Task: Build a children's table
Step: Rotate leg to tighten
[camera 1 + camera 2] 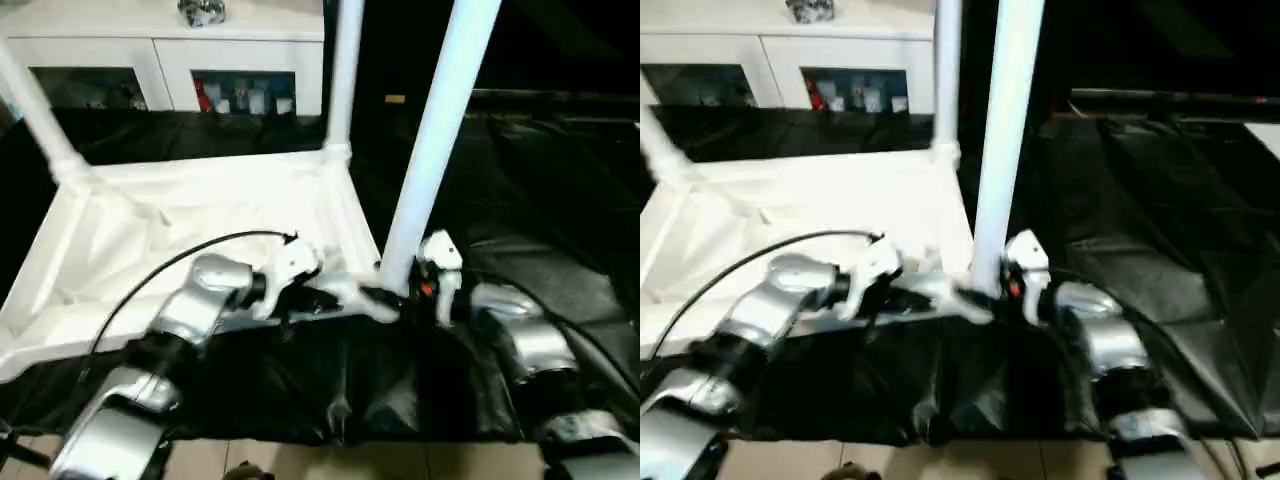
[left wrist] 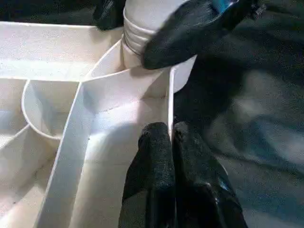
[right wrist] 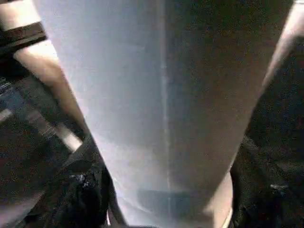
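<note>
- While the left gripper (image 2: 171,142) has its black fingers pressed together on the thin rim wall of the upturned tabletop (image 1: 150,230), near that top's near right corner, the right gripper (image 1: 415,295) sits at the foot of the leg (image 1: 435,130) standing in that corner's socket.
- Whether the right gripper's fingers are clamped on the leg or loose around it cannot be told; in the left wrist view one black finger (image 2: 190,33) lies against the ribbed base of the leg, just above the socket.
- Judged from this, the step in hand is seating this leg in the near right corner, with the left gripper steadying the top.
- Next the leg likely needs pressing or twisting straight down into the socket, kept upright, while the rim stays pinned.
- Two more legs, (image 1: 342,75) at the far right corner and (image 1: 35,115) at the far left, already stand up from the top.
- Underneath lies the black-covered work table (image 1: 560,200), the tabletop resting on its left part, near the front edge.
- Behind stands a white cabinet (image 1: 160,55) with glass doors.
</note>
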Available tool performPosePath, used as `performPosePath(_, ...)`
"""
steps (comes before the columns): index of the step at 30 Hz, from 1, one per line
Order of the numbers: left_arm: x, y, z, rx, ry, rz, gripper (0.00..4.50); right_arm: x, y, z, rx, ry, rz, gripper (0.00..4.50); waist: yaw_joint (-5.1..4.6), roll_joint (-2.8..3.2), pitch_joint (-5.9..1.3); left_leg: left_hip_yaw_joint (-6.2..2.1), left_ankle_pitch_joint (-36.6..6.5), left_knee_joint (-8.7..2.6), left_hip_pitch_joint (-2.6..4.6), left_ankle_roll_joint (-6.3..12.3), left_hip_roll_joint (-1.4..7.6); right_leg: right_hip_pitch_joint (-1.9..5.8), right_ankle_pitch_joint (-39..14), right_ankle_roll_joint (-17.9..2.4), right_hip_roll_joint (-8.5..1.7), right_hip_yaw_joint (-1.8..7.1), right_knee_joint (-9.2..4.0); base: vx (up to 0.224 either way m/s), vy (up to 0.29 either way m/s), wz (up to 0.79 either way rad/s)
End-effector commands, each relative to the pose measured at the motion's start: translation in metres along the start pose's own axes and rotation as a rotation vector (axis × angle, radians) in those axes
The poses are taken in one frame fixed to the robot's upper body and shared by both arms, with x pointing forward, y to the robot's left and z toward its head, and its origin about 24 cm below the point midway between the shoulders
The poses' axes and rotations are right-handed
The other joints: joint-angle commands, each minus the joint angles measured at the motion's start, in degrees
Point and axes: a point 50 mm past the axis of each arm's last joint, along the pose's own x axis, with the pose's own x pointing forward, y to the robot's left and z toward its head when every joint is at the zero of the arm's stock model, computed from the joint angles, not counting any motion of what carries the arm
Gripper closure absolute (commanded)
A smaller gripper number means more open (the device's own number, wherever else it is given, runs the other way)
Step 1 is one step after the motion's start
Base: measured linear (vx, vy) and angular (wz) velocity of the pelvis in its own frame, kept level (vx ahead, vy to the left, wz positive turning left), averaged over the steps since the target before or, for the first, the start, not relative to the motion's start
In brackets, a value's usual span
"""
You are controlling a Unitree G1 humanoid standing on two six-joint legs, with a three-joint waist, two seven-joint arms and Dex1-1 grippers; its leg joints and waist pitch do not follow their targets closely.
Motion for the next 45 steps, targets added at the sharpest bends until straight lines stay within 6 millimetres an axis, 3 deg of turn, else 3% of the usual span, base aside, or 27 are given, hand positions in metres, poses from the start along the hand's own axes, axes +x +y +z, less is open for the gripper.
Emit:
performPosePath(1, 0.017, -0.004, 0.011, 0.001, -0.010, 0.037, 4.50, 0.015, 0.014, -0.015, 0.037, 0.072, -0.010, 1.78, -0.29, 0.05, -3.12, -1.71, -16.63, -4.33, 1.35, -0.72, 2.60, 1.87, -22.13, -10.00, -5.19, 2.90, -5.82, 0.000, 0.000, 0.00)
performPosePath(3, 0.034, -0.001, 0.023, -0.030, -0.030, 0.159, 4.50, 0.037, 0.024, -0.013, 0.082, 0.064, -0.139, 1.78, -0.72, 0.26, -2.93, -1.87, -18.20, -4.40, 1.45, -1.13, 2.47, 1.69, -24.48, -9.32, -5.20, 2.83, -6.18, 0.000, 0.000, 0.00)
performPosePath(6, 0.041, -0.002, 0.032, -0.006, -0.069, 0.188, 4.50, 0.050, 0.038, -0.010, 0.013, 0.058, -0.136, 1.78, -0.77, -0.02, -2.77, -2.02, -20.50, -4.47, 1.71, -0.77, 2.31, 1.61, -28.32, -7.53, -5.34, 2.67, -6.88, 0.000, 0.000, 0.00)
performPosePath(8, 0.042, -0.003, 0.035, 0.005, -0.081, 0.171, 4.50, 0.051, 0.041, -0.007, 0.025, 0.025, -0.108, 1.24, -0.68, 0.01, -2.99, -2.03, -19.68, -4.54, 1.54, -0.13, 2.36, 1.75, -27.06, -7.37, -5.41, 2.86, -6.73, 0.000, 0.000, 0.00)
performPosePath(11, 0.038, -0.004, 0.033, 0.053, -0.083, 0.134, 4.50, 0.048, 0.038, -0.003, 0.085, -0.018, -0.083, 1.02, -0.53, -0.16, -3.23, -1.91, -16.83, -4.60, 1.10, 0.96, 2.55, 2.09, -21.57, -8.61, -5.37, 3.02, -6.04, 0.000, 0.000, 0.00)
performPosePath(15, 0.027, -0.006, 0.026, 0.083, -0.090, 0.051, 4.50, 0.037, 0.032, -0.003, -0.008, -0.016, -0.012, 0.65, -0.54, -0.50, -3.41, -1.75, -14.07, -4.51, 0.54, 1.95, 2.65, 2.64, -15.60, -10.49, -5.44, 3.04, -5.20, 0.000, 0.000, 0.00)
performPosePath(19, 0.016, -0.010, 0.024, 0.116, -0.122, -0.050, 4.50, 0.024, 0.024, -0.001, -0.069, -0.037, 0.051, 0.65, -0.44, -0.76, -3.90, -1.44, -9.46, -3.96, 0.42, 3.64, 2.67, 2.94, -7.61, -12.67, -5.37, 3.06, -4.21, 0.000, 0.000, 0.00)
performPosePath(21, 0.011, -0.012, 0.022, 0.132, -0.120, -0.093, 4.50, 0.018, 0.022, 0.001, -0.082, -0.046, 0.091, 0.65, -0.06, -0.64, -4.33, -1.19, -5.14, -3.35, 0.14, 5.75, 2.63, 3.01, -0.13, -14.33, -5.16, 3.05, -3.18, 0.000, 0.000, 0.00)
performPosePath(23, 0.004, -0.014, 0.018, 0.146, -0.108, -0.146, 4.50, 0.009, 0.019, 0.001, -0.092, -0.036, 0.175, 0.65, 0.24, -0.50, -4.27, -1.09, -3.83, -3.13, -0.14, 7.23, 2.70, 2.91, 3.09, -15.07, -4.90, 2.80, -2.78, 0.000, 0.000, 0.00)
performPosePath(25, 0.000, -0.014, 0.015, 0.145, -0.095, -0.175, 4.50, 0.001, 0.017, 0.001, -0.105, -0.017, 0.247, 0.65, 0.43, -0.45, -4.12, -0.98, -5.48, -3.08, -0.02, 7.59, 2.83, 2.81, 1.76, -15.21, -4.86, 2.74, -2.96, 0.000, 0.000, 0.00)
performPosePath(26, -0.006, -0.014, 0.012, 0.145, -0.082, -0.219, 4.50, -0.007, 0.016, 0.000, -0.111, 0.010, 0.325, 0.65, 0.55, -0.55, -3.89, -1.04, -7.37, -3.25, 0.04, 6.93, 2.90, 2.86, -1.79, -14.90, -4.83, 2.69, -3.33, 0.000, 0.000, 0.00)
performPosePath(31, -0.019, -0.014, 0.004, 0.141, -0.031, -0.275, 4.50, -0.021, 0.016, -0.004, -0.137, 0.088, 0.470, 0.65, 0.92, -0.56, -3.57, -1.14, -10.74, -3.69, 0.46, 4.36, 3.19, 2.47, -9.99, -13.34, -5.04, 2.86, -4.10, 0.000, 0.000, 0.00)
performPosePath(32, -0.020, -0.014, 0.003, 0.141, -0.026, -0.281, 4.50, -0.023, 0.016, -0.004, -0.138, 0.095, 0.482, 0.65, 0.98, -0.53, -3.54, -1.13, -10.84, -3.69, 0.48, 4.21, 3.21, 2.41, -10.20, -13.25, -5.07, 2.90, -4.09, 0.000, 0.000, 0.00)
performPosePath(33, -0.022, -0.014, 0.002, 0.141, -0.022, -0.285, 4.50, -0.023, 0.016, -0.004, -0.139, 0.100, 0.491, 0.98, 1.08, -0.46, -3.62, -1.14, -10.77, -3.68, 0.55, 4.02, 3.20, 2.33, -10.34, -13.22, -5.11, 2.92, -4.08, 0.000, 0.000, 0.00)
performPosePath(36, -0.027, -0.014, -0.001, 0.132, -0.003, -0.312, 4.50, -0.025, 0.016, -0.003, -0.141, 0.109, 0.511, 1.03, 1.12, -0.57, -3.65, -1.16, -10.18, -3.70, 0.51, 3.68, 3.15, 2.32, -9.66, -13.38, -5.11, 2.92, -3.96, 0.000, 0.000, 0.00)
performPosePath(38, -0.032, -0.014, -0.004, 0.126, 0.021, -0.341, 4.50, -0.025, 0.017, -0.003, -0.156, 0.122, 0.530, 1.41, 1.20, -0.56, -3.81, -1.20, -9.21, -3.60, 0.41, 3.74, 3.09, 2.48, -8.23, -13.52, -5.13, 2.89, -3.71, 0.000, 0.000, 0.00)
performPosePath(45, -0.029, -0.011, -0.004, 0.120, 0.017, -0.283, 4.50, -0.018, 0.022, -0.001, -0.154, 0.081, 0.504, 1.74, 1.11, -0.56, -3.85, -1.14, -8.30, -3.44, 0.26, 4.12, 2.94, 2.52, -6.99, -13.78, -5.09, 2.84, -3.63, 0.000, 0.000, 0.00)
